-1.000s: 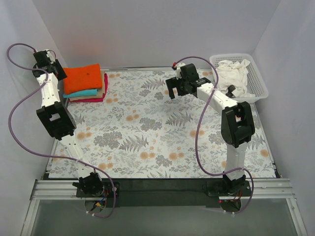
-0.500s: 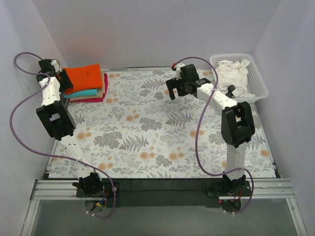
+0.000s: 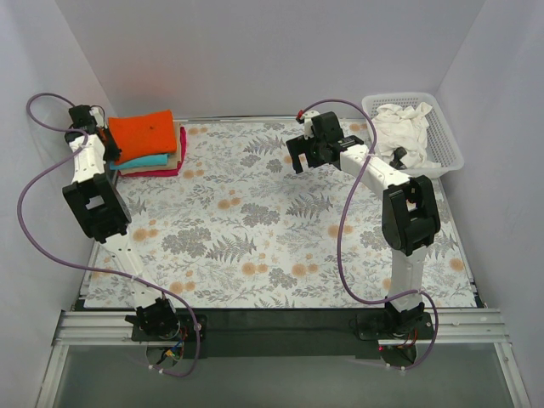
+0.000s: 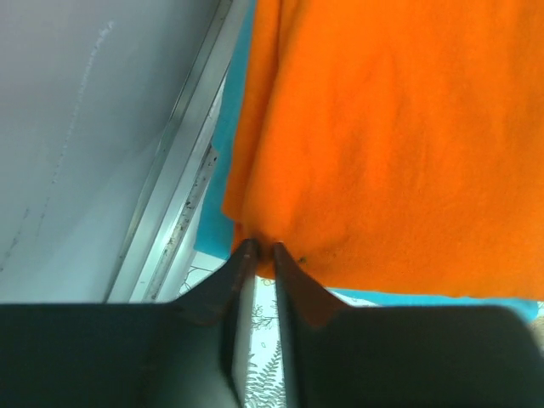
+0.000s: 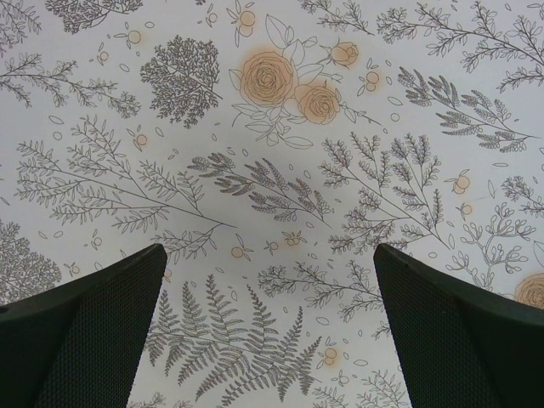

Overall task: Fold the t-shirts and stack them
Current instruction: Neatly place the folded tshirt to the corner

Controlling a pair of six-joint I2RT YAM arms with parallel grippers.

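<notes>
Left pincer (image 4: 259, 248) is clenched, its two fingertips almost together and pressed against the near hem of the orange t-shirt (image 4: 391, 127); whether any cloth is nipped between them I cannot tell. The folded orange t-shirt spreads away ahead of the tips, topmost on a stack. Just under it, a teal t-shirt (image 4: 219, 183) peeks out beside the tips. In the overhead view a crimson t-shirt (image 3: 150, 172) lies lowest in that stack. Beneath the fingers is the floral cloth (image 4: 259, 365) that covers the surface

Right pincer (image 5: 268, 340) is released, its fingers spread wide above bare floral cloth, grasping nothing. Off to its right in the overhead view, a white t-shirt (image 3: 401, 126) lies crumpled in the white basket (image 3: 448, 153), well apart from the stack
</notes>
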